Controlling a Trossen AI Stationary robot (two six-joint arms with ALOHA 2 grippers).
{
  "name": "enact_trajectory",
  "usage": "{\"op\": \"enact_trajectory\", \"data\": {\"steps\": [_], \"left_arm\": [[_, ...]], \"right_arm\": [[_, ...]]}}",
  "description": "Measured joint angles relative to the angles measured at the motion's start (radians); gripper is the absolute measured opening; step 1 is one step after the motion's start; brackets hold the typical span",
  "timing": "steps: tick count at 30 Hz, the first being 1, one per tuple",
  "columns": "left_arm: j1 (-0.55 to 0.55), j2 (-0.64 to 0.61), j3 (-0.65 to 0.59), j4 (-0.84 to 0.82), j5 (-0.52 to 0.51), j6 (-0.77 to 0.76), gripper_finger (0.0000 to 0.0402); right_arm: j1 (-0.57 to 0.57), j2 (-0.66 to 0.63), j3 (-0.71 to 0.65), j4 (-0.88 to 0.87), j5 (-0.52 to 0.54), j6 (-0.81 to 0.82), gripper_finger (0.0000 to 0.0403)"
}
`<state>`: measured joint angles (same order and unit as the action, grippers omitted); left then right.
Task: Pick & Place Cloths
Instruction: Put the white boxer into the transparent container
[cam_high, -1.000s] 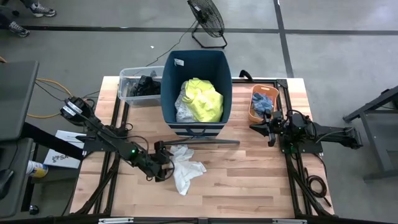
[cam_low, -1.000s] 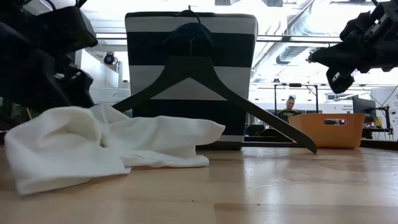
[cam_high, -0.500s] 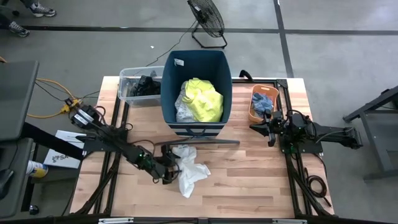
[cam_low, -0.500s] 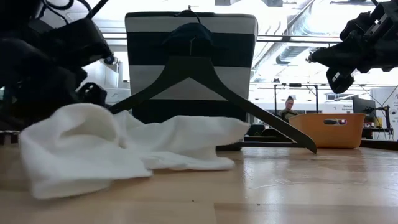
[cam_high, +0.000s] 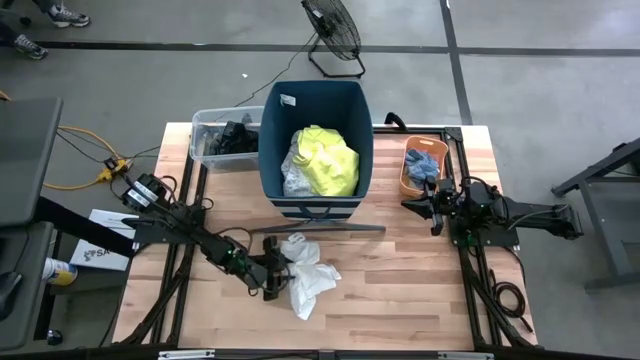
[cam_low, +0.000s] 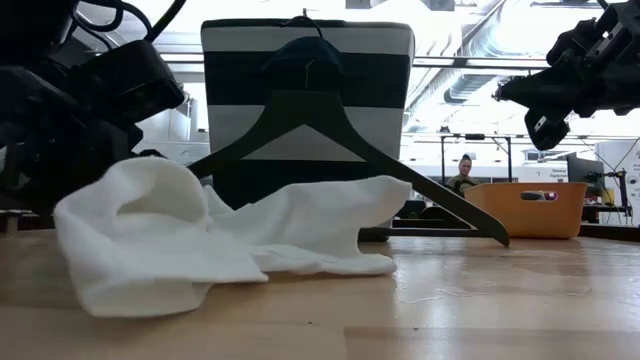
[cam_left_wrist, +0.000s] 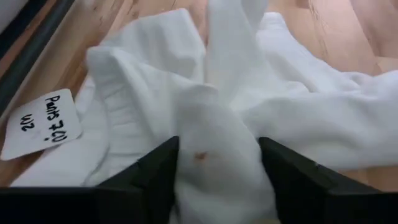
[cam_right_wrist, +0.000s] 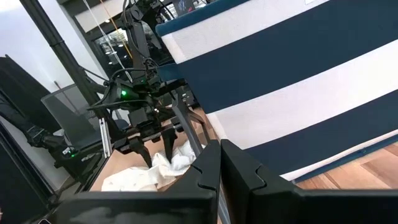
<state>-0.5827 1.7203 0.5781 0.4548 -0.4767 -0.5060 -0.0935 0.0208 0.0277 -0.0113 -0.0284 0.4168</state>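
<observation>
High view: over the last sec the left gripper (cam_high: 272, 279) has been pushed further toward table centre, and the white garment (cam_high: 305, 275) has been shoved and bunched up w/ it; the cloth is now more compact and lies just in front of the dark-blue bin (cam_high: 272, 130), near the hanger (cam_high: 330, 229). This is judged to be a grasp being set up, w/ no lift yet. The neon-yellow shirt (cam_high: 330, 160) is seen already in the bin. The left arm is stretched low across the table from the left edge. The right gripper (cam_high: 430, 210) is parked at the table's right side, beside the orange tub (cam_high: 421, 170), unchanged.

Low view: the garment (cam_low: 200, 235) has been slid rightward vs. the earlier frames and humped higher, but all of it is seen resting on the table (cam_low: 450, 300). The left gripper is seen only as a dark mass behind the cloth.

Left wrist view: the fingers (cam_left_wrist: 155, 168) are spread apart, and a raised fold of the garment (cam_left_wrist: 211, 124) is straddled between them; no pinch is made yet. A paper tag (cam_left_wrist: 43, 121) is attached at the cloth's edge.

Right wrist view: the right gripper's fingers (cam_right_wrist: 205, 168) are pressed together, nothing held; the bin's striped side and the far left arm are faced.
</observation>
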Motion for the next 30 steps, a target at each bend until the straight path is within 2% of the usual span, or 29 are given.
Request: {"op": "enact_trajectory", "data": {"steps": [4, 10, 20, 30], "left_arm": [[0.000, 0.000, 0.000, 0.001, 0.002, 0.000, 0.0139], [0.000, 0.000, 0.000, 0.034, 0.058, 0.001, 0.0022], [-0.017, -0.020, 0.003, 0.141, 0.109, 0.056, 0.0017], [-0.022, -0.159, 0.047, 0.114, 0.104, 0.172, 0.0017]], "right_arm": [[0.000, 0.000, 0.000, 0.000, 0.000, 0.000, 0.0004], [0.000, 0.000, 0.000, 0.000, 0.000, 0.000, 0.0004], [0.000, 0.000, 0.000, 0.000, 0.000, 0.000, 0.0004], [0.000, 0.000, 0.000, 0.000, 0.000, 0.000, 0.0004]]}}
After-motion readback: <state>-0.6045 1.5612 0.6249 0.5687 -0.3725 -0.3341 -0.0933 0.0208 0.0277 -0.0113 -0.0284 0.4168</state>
